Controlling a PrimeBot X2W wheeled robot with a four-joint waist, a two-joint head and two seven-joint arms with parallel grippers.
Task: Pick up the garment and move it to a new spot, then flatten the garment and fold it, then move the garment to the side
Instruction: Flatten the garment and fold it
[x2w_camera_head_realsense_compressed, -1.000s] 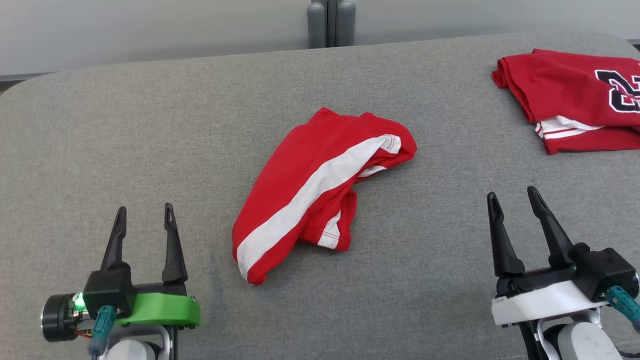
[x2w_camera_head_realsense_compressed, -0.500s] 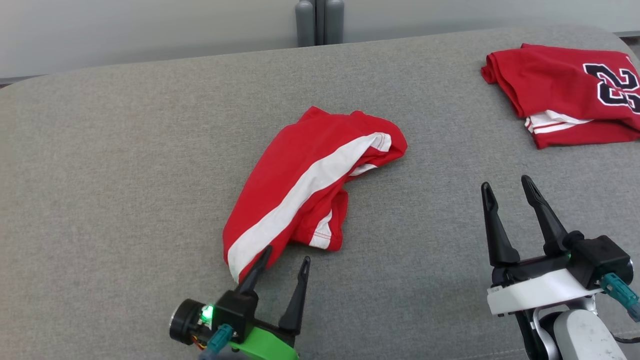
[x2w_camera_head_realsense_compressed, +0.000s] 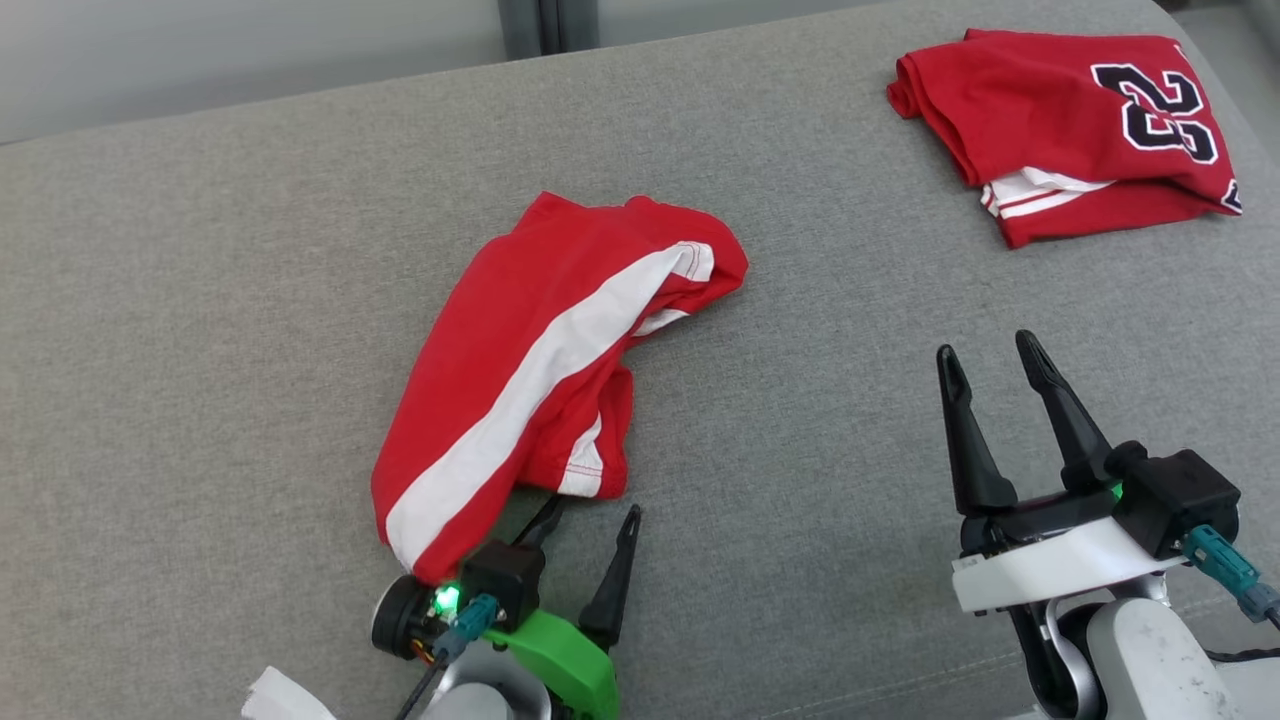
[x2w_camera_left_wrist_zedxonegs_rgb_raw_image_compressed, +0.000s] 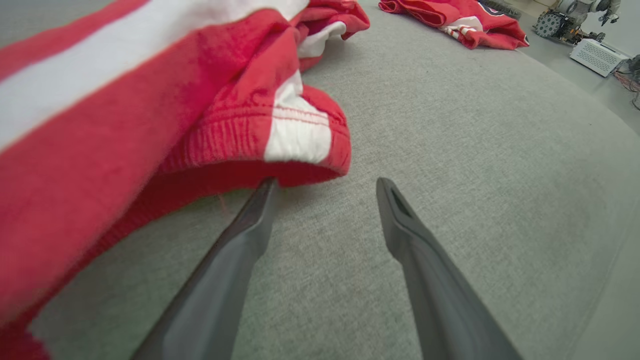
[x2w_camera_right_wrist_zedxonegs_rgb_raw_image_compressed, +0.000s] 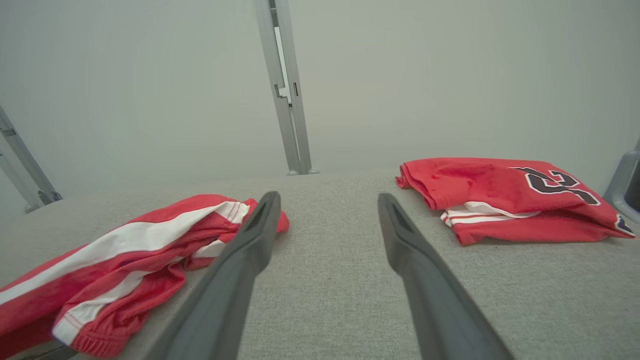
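Note:
The garment (x2w_camera_head_realsense_compressed: 540, 340) is a crumpled pair of red shorts with a broad white stripe, lying mid-table on the grey cloth surface (x2w_camera_head_realsense_compressed: 200, 300). My left gripper (x2w_camera_head_realsense_compressed: 593, 508) stands open at the garment's near end. In the left wrist view the garment (x2w_camera_left_wrist_zedxonegs_rgb_raw_image_compressed: 150, 90) looms close, and the left gripper (x2w_camera_left_wrist_zedxonegs_rgb_raw_image_compressed: 327, 182) has one fingertip at the edge of the ribbed hem and the other over bare cloth. My right gripper (x2w_camera_head_realsense_compressed: 985, 345) is open to the right, apart from the garment. The right wrist view has the right gripper (x2w_camera_right_wrist_zedxonegs_rgb_raw_image_compressed: 327, 196) empty and the garment (x2w_camera_right_wrist_zedxonegs_rgb_raw_image_compressed: 135, 250) to its left.
A folded red jersey (x2w_camera_head_realsense_compressed: 1060, 130) with black numbers lies at the far right of the table, also seen as the jersey (x2w_camera_right_wrist_zedxonegs_rgb_raw_image_compressed: 500, 195) and the jersey (x2w_camera_left_wrist_zedxonegs_rgb_raw_image_compressed: 450, 20). A grey post (x2w_camera_right_wrist_zedxonegs_rgb_raw_image_compressed: 285, 100) stands behind the table's far edge. Equipment sits on the floor (x2w_camera_left_wrist_zedxonegs_rgb_raw_image_compressed: 595, 50) beyond the table.
The head camera has shifted, sliding the scene left. My left gripper has moved from the lower left across to the garment's near end, still open. The right gripper holds its pose.

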